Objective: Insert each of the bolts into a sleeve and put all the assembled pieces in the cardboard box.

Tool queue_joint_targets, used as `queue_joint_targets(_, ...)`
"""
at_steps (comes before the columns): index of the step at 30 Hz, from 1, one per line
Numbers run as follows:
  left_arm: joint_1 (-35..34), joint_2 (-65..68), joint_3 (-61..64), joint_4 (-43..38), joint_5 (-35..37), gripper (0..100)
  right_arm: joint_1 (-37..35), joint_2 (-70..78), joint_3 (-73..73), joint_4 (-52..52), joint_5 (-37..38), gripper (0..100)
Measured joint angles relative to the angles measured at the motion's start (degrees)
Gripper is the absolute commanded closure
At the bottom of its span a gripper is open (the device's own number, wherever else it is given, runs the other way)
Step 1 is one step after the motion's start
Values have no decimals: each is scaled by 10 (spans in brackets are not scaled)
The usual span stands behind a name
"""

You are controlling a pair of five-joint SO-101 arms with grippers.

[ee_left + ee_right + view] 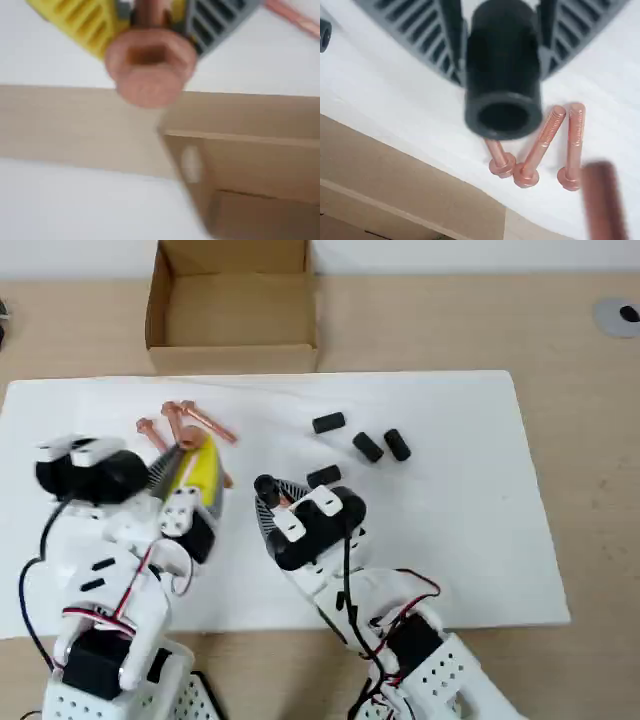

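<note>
From above, the box [232,358] sits beyond a white sheet [450,540]; three loose bolts [205,423] and four sleeves [367,447] lie before it. Left wrist: the left claw [152,12] is clamped on a bolt [150,65], box beyond. Right wrist: the right claw [502,20] grips a sleeve [502,75].

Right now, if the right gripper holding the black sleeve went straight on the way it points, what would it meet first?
Probably the loose copper bolts on the white sheet, beyond the right gripper and its black sleeve. The left gripper and its held bolt sit close by; depth is unclear.
</note>
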Motion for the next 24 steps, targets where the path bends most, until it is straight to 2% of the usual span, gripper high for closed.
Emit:
queue_joint_targets(4, 49, -12, 0, 0, 0, 994, 0, 0, 0, 0, 0, 988)
queue_joint_targets(9, 61, -12, 5, -7, 0, 993, 0, 0, 0, 0, 0, 988)
queue_joint_targets(17, 61, -12, 64, -103, -35, 994, 0, 0, 0, 0, 0, 988)
queue_joint_targets(24, 63, -12, 87, -149, -58, 991, 0, 0, 0, 0, 0, 988)
